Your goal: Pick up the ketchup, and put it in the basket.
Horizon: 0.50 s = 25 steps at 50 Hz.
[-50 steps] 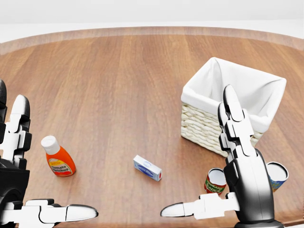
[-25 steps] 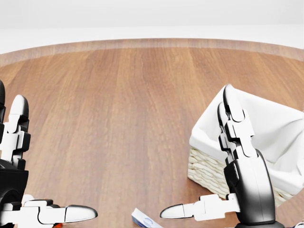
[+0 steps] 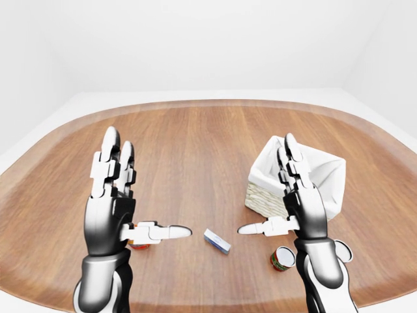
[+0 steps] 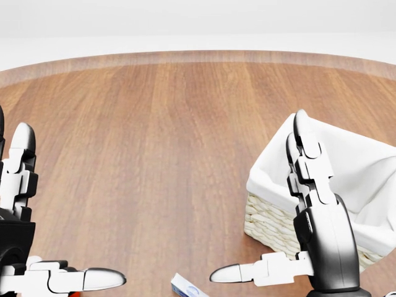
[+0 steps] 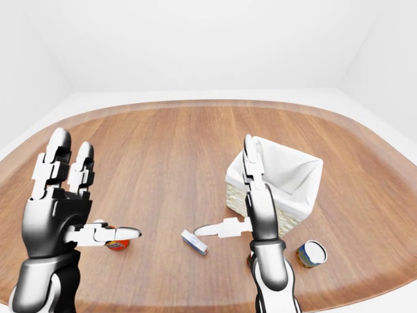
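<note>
a: both hands raised over the wooden table (image 3: 195, 150). the left hand (image 3: 111, 202) is spread wide, fingers up, thumb out sideways, holding nothing. the right hand (image 3: 296, 202) is the same, empty, in line with the basket (image 3: 326, 171).

b: and the ketchup (image 5: 117, 245)?

a: near the table's bottom-left edge, mostly hidden behind the left thumb. only an orange-red sliver shows, so its axis and label can't be told.

b: anything else?

a: a small blue-and-white box (image 3: 217, 240) lies flat between the thumbs; two cans (image 5: 311, 253) sit below the basket, labels too small to read.
</note>
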### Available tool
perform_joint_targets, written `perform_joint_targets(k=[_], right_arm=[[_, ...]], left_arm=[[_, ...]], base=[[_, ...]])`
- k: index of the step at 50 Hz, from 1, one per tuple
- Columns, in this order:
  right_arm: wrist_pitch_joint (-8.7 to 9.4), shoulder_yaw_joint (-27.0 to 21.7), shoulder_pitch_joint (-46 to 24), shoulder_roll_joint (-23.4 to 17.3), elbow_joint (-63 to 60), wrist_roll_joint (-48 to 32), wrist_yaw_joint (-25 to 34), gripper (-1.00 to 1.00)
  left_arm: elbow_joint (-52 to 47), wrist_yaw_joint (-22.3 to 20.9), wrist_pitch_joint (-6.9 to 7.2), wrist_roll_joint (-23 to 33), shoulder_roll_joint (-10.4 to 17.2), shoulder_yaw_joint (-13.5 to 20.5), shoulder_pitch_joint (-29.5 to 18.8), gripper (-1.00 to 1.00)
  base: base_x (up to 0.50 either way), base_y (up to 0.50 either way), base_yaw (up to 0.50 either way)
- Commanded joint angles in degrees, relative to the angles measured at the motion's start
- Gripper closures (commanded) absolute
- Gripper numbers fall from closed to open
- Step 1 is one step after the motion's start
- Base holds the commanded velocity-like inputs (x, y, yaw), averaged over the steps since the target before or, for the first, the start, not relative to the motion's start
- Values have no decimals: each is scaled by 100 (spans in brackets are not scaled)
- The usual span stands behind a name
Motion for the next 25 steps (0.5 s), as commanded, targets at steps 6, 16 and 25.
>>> perform_joint_targets(k=[6,16,25], right_arm=[[0,-51,3,8,68,-15,-26,-100],[0,-112,-13,24,20,22,-26,-100],[0,-136,-28,40,-15,15,-51,-100]], left_arm=[[-82,-97,0,-34,6,310,-23,-100],[24,-359,0,-26,53,1006,-205,-100],[571,-597,0,-15,119,1643,-327,-100]], base=[[0,0,0],[0,0,0],[0,0,0]])
